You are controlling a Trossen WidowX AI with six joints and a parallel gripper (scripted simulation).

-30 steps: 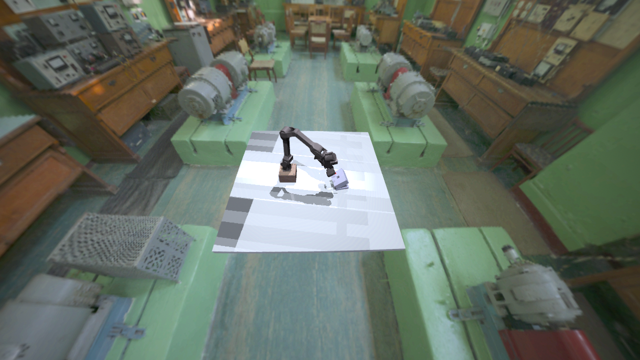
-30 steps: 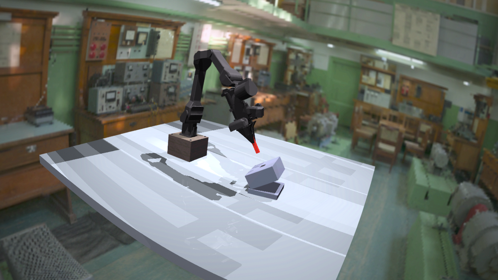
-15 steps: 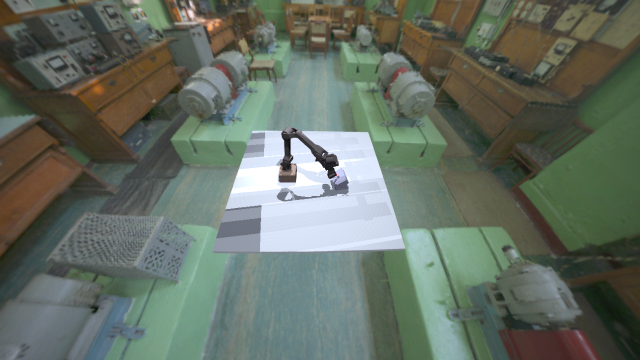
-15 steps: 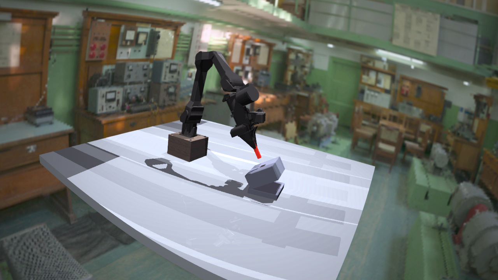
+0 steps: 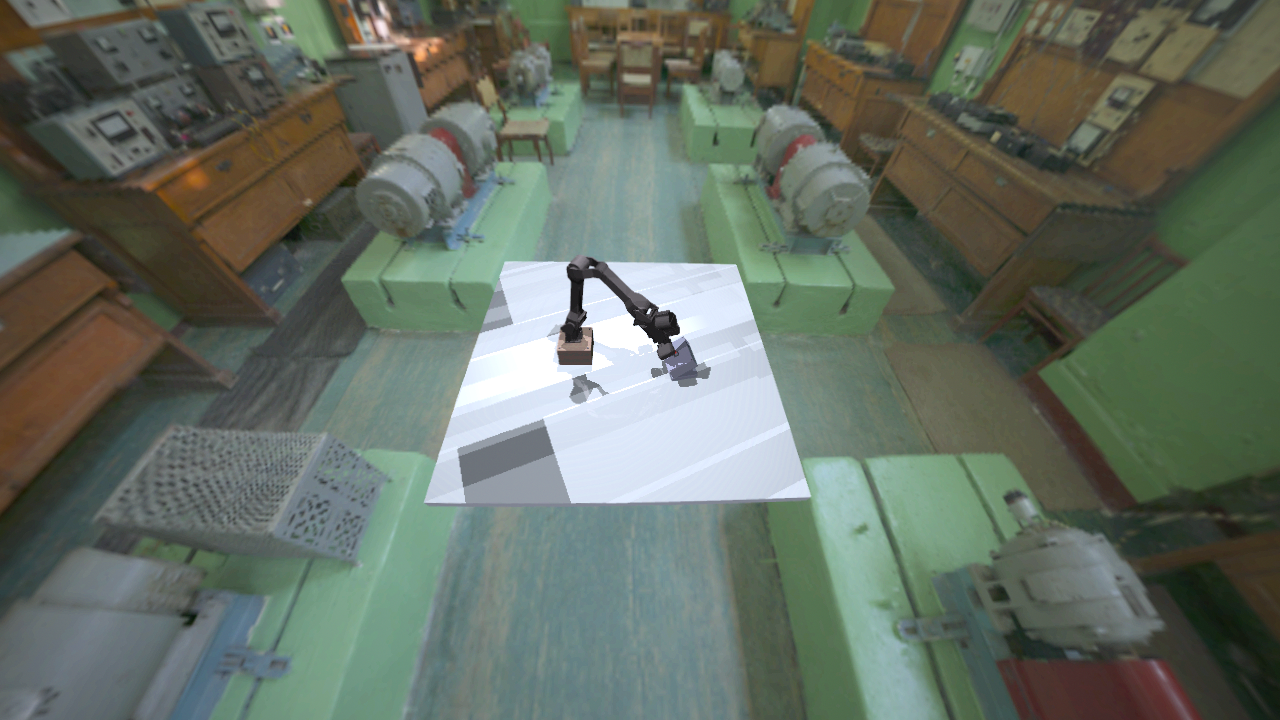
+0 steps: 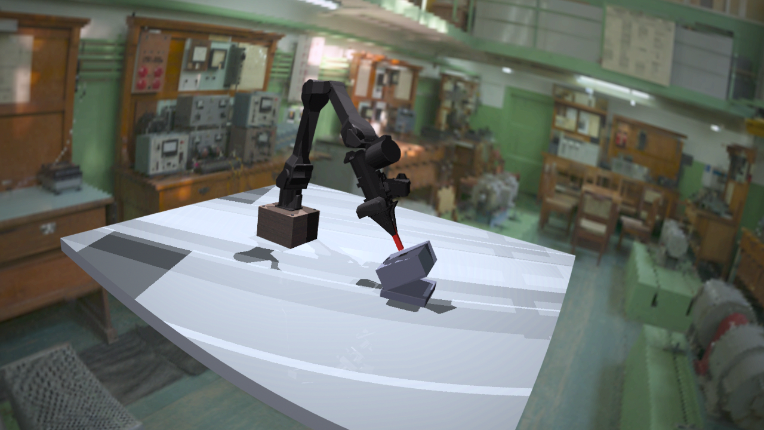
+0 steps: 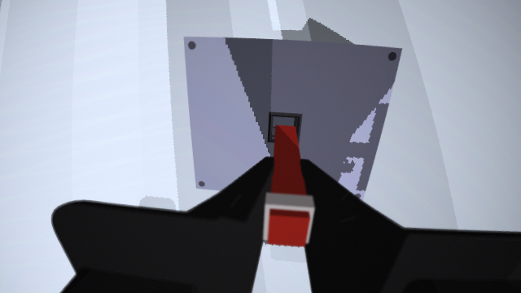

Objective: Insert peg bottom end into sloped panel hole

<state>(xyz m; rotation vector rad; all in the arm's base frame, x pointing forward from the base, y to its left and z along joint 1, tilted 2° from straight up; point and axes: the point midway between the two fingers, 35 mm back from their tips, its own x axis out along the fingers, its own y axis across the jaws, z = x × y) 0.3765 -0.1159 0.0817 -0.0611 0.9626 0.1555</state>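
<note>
The red square peg (image 6: 397, 242) (image 7: 287, 171) is held tilted in my gripper (image 6: 396, 234) (image 7: 286, 167), which is shut on it. A pale square band rings its upper end in the wrist view. The sloped lavender panel (image 5: 680, 358) (image 6: 404, 270) (image 7: 228, 118) stands on a low base. In the wrist view the peg's bottom end overlaps the lower part of the square hole (image 7: 283, 119), and the peg's sides look roughly in line with the hole's sides. Whether the tip is inside the hole or just above it cannot be told.
The arm's brown base block (image 5: 575, 346) (image 6: 288, 225) stands on the white table (image 5: 680, 447) (image 6: 299, 331). The panel's lower base plate (image 6: 407, 292) lies under its tilted block. Shadows fall across the panel face and the table beside it.
</note>
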